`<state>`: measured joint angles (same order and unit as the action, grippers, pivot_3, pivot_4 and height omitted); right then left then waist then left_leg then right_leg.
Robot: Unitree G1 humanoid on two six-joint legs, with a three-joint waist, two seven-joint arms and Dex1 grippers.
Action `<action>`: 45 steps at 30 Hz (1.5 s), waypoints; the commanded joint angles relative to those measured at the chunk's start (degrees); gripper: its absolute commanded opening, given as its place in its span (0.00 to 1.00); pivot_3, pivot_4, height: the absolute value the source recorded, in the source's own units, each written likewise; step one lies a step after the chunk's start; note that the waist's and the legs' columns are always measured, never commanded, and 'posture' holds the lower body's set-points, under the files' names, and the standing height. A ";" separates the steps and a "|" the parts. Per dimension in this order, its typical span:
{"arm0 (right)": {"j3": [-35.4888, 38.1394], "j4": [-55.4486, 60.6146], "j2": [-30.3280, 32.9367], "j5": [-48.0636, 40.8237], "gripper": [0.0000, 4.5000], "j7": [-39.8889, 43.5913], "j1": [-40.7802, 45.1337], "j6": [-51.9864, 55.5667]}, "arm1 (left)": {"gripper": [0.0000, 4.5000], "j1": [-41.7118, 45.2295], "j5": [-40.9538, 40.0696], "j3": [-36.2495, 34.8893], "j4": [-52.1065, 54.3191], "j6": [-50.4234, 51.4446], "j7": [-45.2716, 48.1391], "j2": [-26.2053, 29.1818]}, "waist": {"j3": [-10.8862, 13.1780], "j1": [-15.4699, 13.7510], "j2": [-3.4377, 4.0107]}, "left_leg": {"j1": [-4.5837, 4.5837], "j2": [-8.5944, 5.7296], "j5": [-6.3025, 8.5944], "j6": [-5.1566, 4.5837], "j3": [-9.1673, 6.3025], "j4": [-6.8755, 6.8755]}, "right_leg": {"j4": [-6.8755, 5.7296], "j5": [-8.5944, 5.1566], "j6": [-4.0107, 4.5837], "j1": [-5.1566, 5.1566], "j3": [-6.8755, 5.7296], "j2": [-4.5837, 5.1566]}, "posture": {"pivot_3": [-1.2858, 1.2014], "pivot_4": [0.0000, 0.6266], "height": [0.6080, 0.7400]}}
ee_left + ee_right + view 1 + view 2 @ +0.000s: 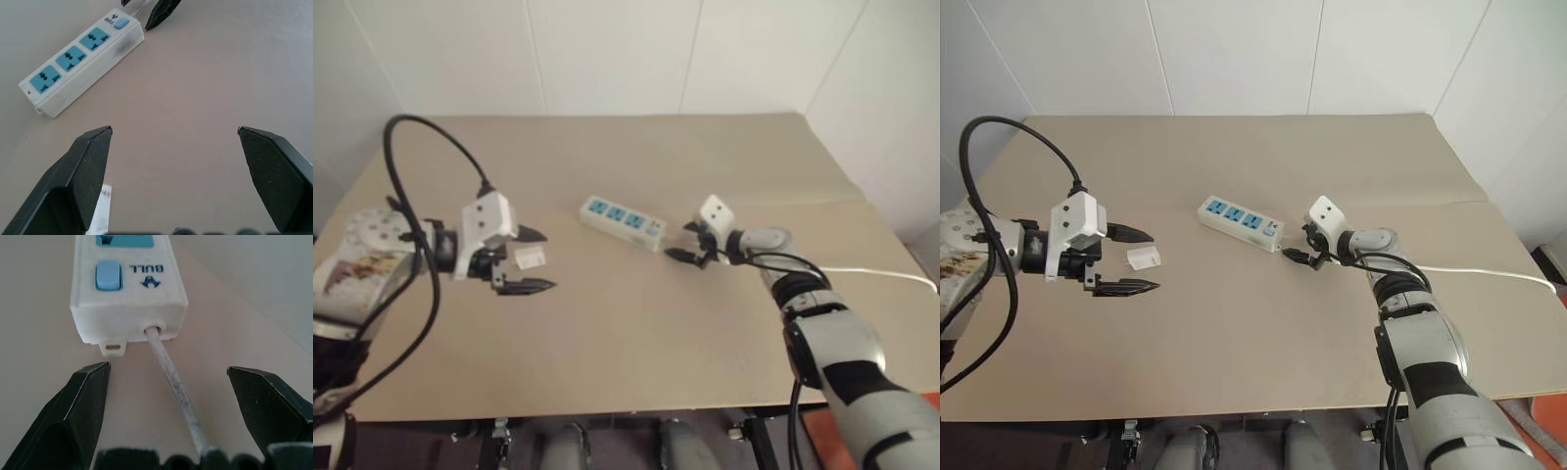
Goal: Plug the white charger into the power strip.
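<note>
White charger [1144, 258] lies flat on table [1234, 343] below my wide-open, empty left gripper [1126, 260] fingers. Right gripper [166, 382], spread and empty, straddles cord [171, 382] at power strip [1240, 222] switch end. Risk: pinching cord drags strip; flat charger slips from fingertips.

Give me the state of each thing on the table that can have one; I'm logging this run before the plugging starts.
Small white boxy charger: unplugged, lying on the table below the left jaws.
Long white power strip with three blue sockets: all sockets empty, flat on the table.
Thin white cord: attached at the switch end, running between the right jaws.
Left gripper: jaws open.
Right gripper: jaws open, at the strip's switch end.
</note>
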<state>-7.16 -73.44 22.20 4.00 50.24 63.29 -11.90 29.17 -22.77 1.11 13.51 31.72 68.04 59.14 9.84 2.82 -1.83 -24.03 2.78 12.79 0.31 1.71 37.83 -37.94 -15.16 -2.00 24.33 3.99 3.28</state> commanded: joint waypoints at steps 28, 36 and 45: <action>2.81 59.61 6.10 -10.73 0.01 20.00 -29.77 18.89 | 1.00 -5.98 -1.61 -6.48 6.18 2.74 -2.30 4.80 | 0.00 0.45 0.01 | 0.14 0.03 0.02 -0.02 -0.11 -0.01 | -0.13 -0.01 -0.01 -0.07 -0.04 -0.04 | 0.52 0.24 1.00; 2.69 70.64 8.03 -11.29 0.29 12.87 -38.81 24.75 | 1.00 -3.30 0.87 -4.67 0.76 -1.20 0.46 6.05 | 0.00 -0.27 0.00 | 0.49 0.02 -0.03 0.00 -0.05 0.05 | -0.16 0.00 0.01 -0.20 -0.01 -0.14 | 0.52 0.24 1.00; 7.91 75.63 6.74 -18.41 0.98 8.11 -42.71 23.96 | 1.00 -3.07 2.12 -5.95 -2.23 -2.55 2.62 7.80 | 0.00 -0.41 0.00 | 0.35 0.02 -0.03 0.00 -0.05 0.05 | -0.08 -0.01 0.00 -0.16 0.02 -0.12 | 0.52 0.24 1.00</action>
<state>-2.05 -0.66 29.33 -11.35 59.18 20.79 13.11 25.54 -20.52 -3.11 10.76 29.98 70.41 65.81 9.84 2.41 -1.83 -23.67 2.79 12.76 0.31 1.66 37.88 -38.03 -15.17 -1.99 24.16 4.01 3.17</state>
